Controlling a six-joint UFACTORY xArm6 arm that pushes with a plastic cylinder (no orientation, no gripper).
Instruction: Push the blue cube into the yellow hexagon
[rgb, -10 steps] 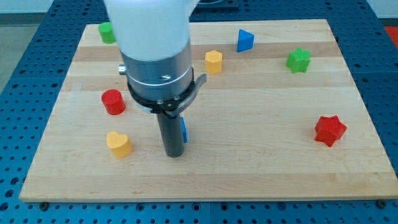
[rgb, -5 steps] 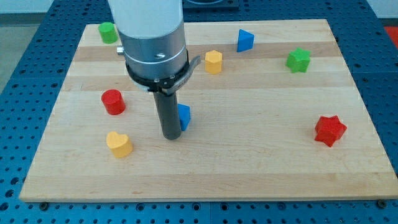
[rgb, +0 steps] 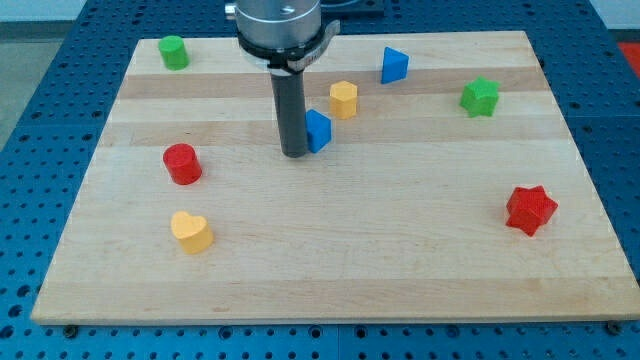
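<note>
The blue cube (rgb: 318, 130) sits on the wooden board (rgb: 400, 250) just below and left of the yellow hexagon (rgb: 343, 98), with a small gap between them. My tip (rgb: 293, 153) is at the cube's left side, touching it or nearly so. The rod hides the cube's left edge.
A blue triangular block (rgb: 394, 64) lies at the top, right of the hexagon. A green star (rgb: 480, 96) and red star (rgb: 530, 209) are at the right. A green cylinder (rgb: 174, 51), red cylinder (rgb: 182, 163) and yellow heart (rgb: 190, 231) are at the left.
My tip has moved toward the view's top and slightly right, pushing the blue cube from the board's middle up close to the yellow hexagon.
</note>
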